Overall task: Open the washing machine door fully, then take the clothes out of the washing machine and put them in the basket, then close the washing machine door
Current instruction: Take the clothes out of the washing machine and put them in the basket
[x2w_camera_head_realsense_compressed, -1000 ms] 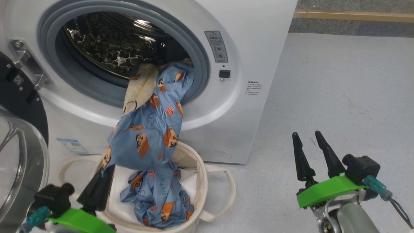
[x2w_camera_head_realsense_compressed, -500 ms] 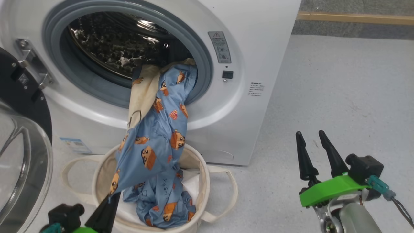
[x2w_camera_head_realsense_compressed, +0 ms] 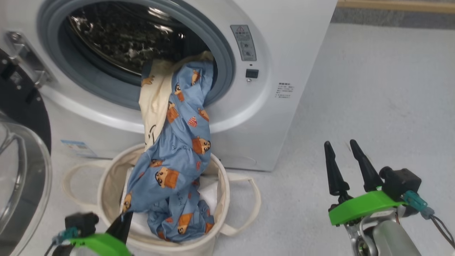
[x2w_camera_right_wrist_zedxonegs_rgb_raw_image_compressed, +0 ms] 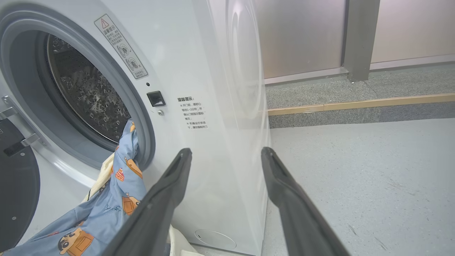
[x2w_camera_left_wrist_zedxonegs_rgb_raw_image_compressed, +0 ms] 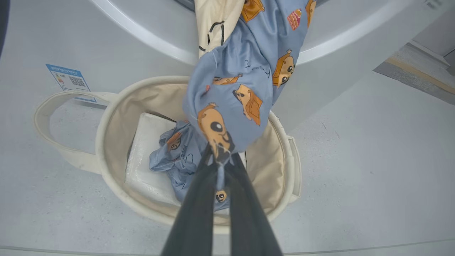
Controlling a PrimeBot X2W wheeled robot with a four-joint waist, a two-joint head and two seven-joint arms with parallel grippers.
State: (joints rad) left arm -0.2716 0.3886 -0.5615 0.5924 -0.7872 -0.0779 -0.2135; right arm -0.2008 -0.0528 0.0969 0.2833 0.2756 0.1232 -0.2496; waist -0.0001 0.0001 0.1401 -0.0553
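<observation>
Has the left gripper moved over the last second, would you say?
Yes: judged against the basket, the left gripper has come down toward its near rim, drawing the clothes along.

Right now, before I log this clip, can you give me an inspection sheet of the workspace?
Surface: grey floor.
Job's things: washing machine door open at left; clothes hang out of the washing machine into the basket, more lying inside.
Clutter: nothing seen.
Grippers: left gripper shut on the clothes above the basket; right gripper open, empty.
Cables: dark cable at right wrist.
Surroundings: wooden strip along far floor edge.
</observation>
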